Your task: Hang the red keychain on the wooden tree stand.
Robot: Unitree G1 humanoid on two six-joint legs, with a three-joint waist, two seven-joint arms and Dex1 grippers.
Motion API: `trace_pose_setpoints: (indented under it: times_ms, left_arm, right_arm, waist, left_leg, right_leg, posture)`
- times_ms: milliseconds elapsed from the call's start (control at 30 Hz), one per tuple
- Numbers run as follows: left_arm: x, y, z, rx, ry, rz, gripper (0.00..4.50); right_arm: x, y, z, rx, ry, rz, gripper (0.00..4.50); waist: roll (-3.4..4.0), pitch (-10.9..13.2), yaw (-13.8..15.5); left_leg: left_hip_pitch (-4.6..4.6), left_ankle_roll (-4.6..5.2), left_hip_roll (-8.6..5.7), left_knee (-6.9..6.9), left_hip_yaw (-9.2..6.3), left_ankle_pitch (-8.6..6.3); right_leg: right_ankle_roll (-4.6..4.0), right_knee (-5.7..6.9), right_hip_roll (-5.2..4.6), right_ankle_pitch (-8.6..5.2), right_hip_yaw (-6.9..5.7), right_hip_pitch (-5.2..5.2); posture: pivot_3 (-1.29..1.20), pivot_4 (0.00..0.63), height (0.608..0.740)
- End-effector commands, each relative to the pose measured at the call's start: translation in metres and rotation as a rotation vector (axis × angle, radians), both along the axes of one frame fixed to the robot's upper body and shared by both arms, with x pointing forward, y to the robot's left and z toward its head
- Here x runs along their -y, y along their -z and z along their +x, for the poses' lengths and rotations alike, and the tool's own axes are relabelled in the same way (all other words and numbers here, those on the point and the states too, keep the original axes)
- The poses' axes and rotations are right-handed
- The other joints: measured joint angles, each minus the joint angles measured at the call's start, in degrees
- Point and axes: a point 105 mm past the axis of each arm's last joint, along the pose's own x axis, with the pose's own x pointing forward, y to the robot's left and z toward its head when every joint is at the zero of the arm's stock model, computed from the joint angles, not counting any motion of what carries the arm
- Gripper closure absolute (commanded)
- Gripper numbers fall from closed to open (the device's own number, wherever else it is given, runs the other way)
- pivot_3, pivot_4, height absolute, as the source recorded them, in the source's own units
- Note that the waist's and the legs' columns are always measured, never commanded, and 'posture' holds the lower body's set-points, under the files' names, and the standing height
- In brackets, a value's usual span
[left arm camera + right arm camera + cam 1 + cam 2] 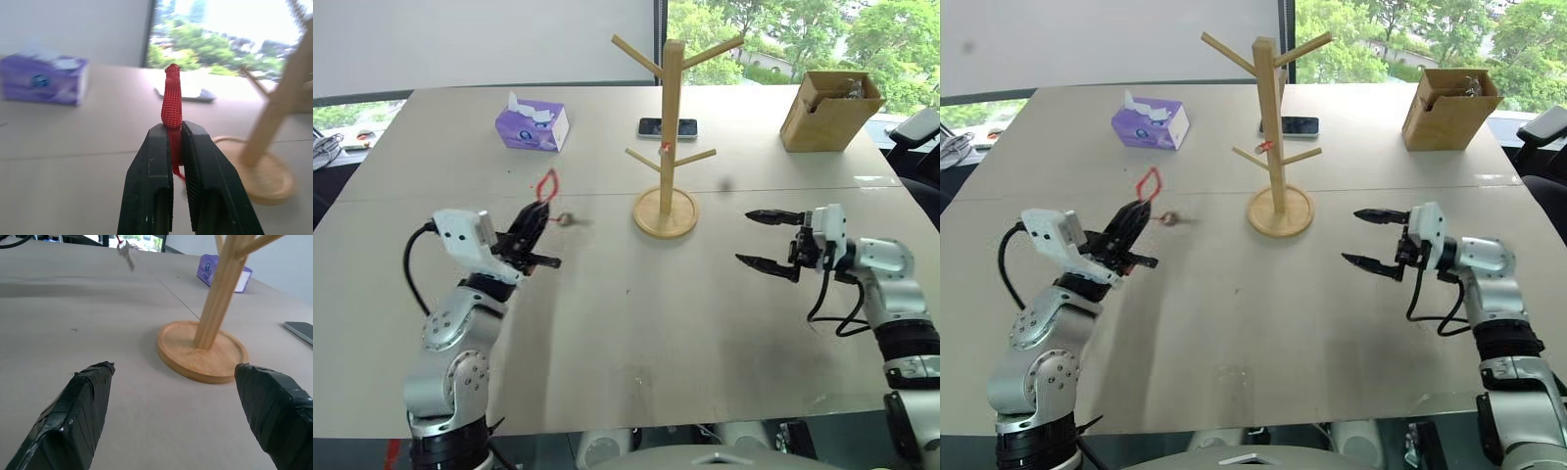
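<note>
Two grippers sit over the table (pixel 607 333) in front of me. My left gripper (pixel 534 223) is raised above the tabletop on the left side, its two black fingers pinched tight on the red keychain (pixel 547 184). In the left wrist view the red woven loop (pixel 171 100) stands up out of the closed fingers (pixel 149 186), and the head views show the small grey metal piece (pixel 564 220) dangling just beside the fingertips, blurred. The keychain is off the table, held up in the air to the left of the wooden tree stand (pixel 669 127) and not touching it.

The stand rises upright on its round disc base (pixel 666 213) near the middle of the table, with a small red item partway up it. My right gripper (pixel 768 239) hovers to the right of the stand, pointing toward it, its fingers (pixel 78 411) spread well apart with nothing between them; its wrist view looks straight at the base (pixel 203 352).

Farther back I see a purple tissue box (pixel 531 124) on the left, a dark phone (pixel 668 127) lying behind the stand's pole, and a brown cardboard box (pixel 829 110) on the right.
</note>
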Motion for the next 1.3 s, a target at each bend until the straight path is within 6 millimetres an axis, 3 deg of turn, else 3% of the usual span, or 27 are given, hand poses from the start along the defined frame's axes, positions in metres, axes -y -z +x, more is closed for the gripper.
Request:
trace_pose_setpoints:
  times_ms: [33, 133, 333, 467, 600, 833, 1300]
  left_arm:
    - [0.048, -0.039, -0.015, 0.107, 0.31, -0.099, 4.45]
    - [0.069, -0.049, -0.021, 0.098, 0.483, -0.191, 4.45]
    - [0.071, -0.045, -0.002, 0.058, 0.563, -0.369, 4.45]
    - [0.067, -0.043, 0.005, 0.043, 0.607, -0.458, 4.45]
    - [0.07, -0.039, 0.009, 0.033, 0.651, -0.479, 4.45]
    - [0.08, -0.038, 0.004, 0.018, 0.754, -0.504, 4.45]
    - [0.096, -0.024, 0.017, 0.001, 0.781, -0.481, 4.45]
  right_arm:
    - [0.009, -0.023, 0.002, 0.055, 0.023, -0.003, 0.24]
    - [0.013, -0.025, 0.003, 0.066, 0.039, -0.018, 0.24]
    - [0.023, -0.034, 0.003, 0.089, 0.065, -0.054, 0.24]
    - [0.017, -0.065, -0.011, 0.114, 0.005, -0.009, 0.24]
    - [0.008, -0.086, -0.025, 0.141, -0.03, -0.017, 0.24]
    - [0.0, -0.103, -0.038, 0.117, -0.069, -0.008, 0.24]
    - [-0.006, -0.114, -0.049, 0.074, -0.093, 0.021, 0.24]
  waist:
    - [-0.01, 0.01, 0.14]
    - [-0.01, 0.0, 0.19]
    - [0.0, 0.01, 0.05]
    - [0.03, 0.04, 0.13]
    - [0.01, 0.04, 0.25]
    - [0.0, 0.04, 0.58]
    - [-0.02, 0.05, 1.07]
  left_leg:
    - [-0.02, 0.01, 0.0, 0.01, -0.01, 0.0]
    - [0.0, 0.02, -0.02, 0.04, -0.01, 0.0]
    - [0.03, -0.01, -0.11, 0.05, 0.03, 0.02]
    - [0.01, -0.01, -0.09, 0.05, 0.02, 0.02]
    - [0.01, -0.01, -0.09, 0.05, -0.01, 0.02]
    - [0.0, 0.0, -0.09, 0.05, 0.0, 0.01]
    - [-0.01, 0.03, -0.14, 0.05, -0.03, -0.01]
  right_leg:
    - [0.0, 0.0, 0.04, 0.0, 0.0, 0.0]
    - [0.02, 0.0, 0.08, 0.01, 0.03, 0.03]
    - [0.03, -0.01, 0.19, 0.0, 0.1, 0.03]
    - [0.03, -0.02, 0.18, 0.0, 0.1, 0.02]
    - [0.04, -0.04, 0.18, -0.01, 0.06, 0.03]
    - [0.04, -0.04, 0.17, -0.01, 0.07, 0.03]
    - [0.04, -0.05, 0.19, -0.01, 0.07, 0.02]
  posture:
    - [0.0, 0.15, 0.74]
    - [0.0, 0.15, 0.74]
    - [0.0, 0.15, 0.74]
    - [0.0, 0.15, 0.74]
    - [0.0, 0.15, 0.74]
    - [0.0, 0.15, 0.74]
    - [0.0, 0.15, 0.74]
